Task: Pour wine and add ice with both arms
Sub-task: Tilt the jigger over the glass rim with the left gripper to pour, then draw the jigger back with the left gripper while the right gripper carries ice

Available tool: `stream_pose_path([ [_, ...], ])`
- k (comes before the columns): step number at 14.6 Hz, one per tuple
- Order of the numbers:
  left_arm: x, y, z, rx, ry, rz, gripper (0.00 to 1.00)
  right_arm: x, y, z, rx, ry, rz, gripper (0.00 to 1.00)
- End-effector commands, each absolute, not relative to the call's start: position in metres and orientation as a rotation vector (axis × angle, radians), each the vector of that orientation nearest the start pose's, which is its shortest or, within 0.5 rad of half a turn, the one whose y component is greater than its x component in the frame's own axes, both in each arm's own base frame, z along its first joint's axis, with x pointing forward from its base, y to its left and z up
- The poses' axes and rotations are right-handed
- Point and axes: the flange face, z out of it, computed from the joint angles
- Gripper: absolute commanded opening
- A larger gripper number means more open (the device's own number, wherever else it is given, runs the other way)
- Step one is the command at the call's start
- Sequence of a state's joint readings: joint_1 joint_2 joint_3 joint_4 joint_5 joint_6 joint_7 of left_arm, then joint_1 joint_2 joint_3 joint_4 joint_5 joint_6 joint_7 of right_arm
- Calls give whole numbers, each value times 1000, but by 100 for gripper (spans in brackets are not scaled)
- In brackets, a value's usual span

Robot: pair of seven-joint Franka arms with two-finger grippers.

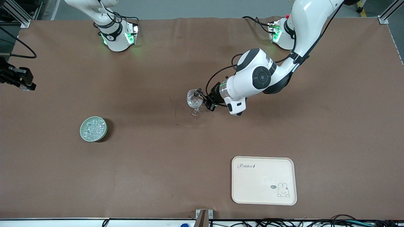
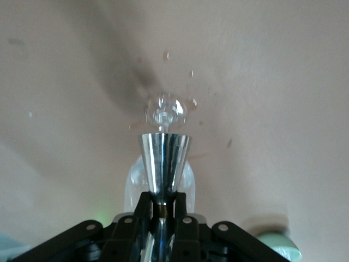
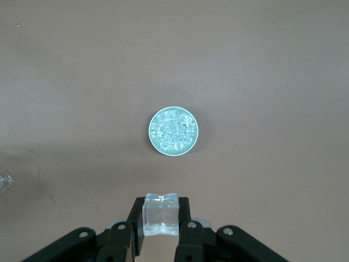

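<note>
Two arms share the brown table [image 1: 157, 176], and we find each with something in its fingers. Our left gripper [image 1: 202, 98] hangs over the clear stemmed wine glass [image 1: 194, 101], which stands upright near the middle of the table. In the left wrist view the left gripper [image 2: 162, 210] is clamped on the narrow waist of a silvery hourglass-shaped jigger [image 2: 164, 164], and the jigger's flared cup points toward the wine glass [image 2: 166, 112] seen end-on under it. We cannot make out any liquid in either vessel.

Our right gripper [image 1: 22, 82] shows at the edge of the front view, up in the air at the right arm's end of the table. In the right wrist view the right gripper [image 3: 161, 218] is closed on a single clear ice cube [image 3: 161, 214], pinched between the two fingers. Well below it lies the round pale-green dish [image 3: 173, 131] heaped with more ice cubes [image 3: 174, 130].

In the front view the dish [image 1: 93, 129] sits toward the right arm's end of the table, nearer the front camera than the wine glass. We see a cream rabbit-printed tray [image 1: 264, 180] nearer the camera still, toward the left arm's end.
</note>
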State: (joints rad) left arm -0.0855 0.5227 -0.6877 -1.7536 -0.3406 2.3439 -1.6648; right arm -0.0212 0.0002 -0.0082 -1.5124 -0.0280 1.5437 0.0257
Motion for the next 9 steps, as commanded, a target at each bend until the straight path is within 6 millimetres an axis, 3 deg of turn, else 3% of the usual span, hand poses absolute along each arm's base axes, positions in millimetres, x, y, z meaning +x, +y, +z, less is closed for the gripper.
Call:
stream_pose_path([
  [1,520,-415,366,-2783,-1959,969,0,541,-17,653,-3180,79,-46,1],
  [3,519,-406,368,-2802,-1925,1029,0,541,-15,653,-3180,79,-44,1],
  [5,532,-380,370,-2798,-1908,1150,0,540,-9,653,-3180,79,-23,1],
  [7,539,-349,374,-2789,-1917,1279,0,538,10,654,-3179,114,-9,1],
  [9,545,-318,375,-2801,-1907,1346,0,533,43,654,-3180,178,17,1],
])
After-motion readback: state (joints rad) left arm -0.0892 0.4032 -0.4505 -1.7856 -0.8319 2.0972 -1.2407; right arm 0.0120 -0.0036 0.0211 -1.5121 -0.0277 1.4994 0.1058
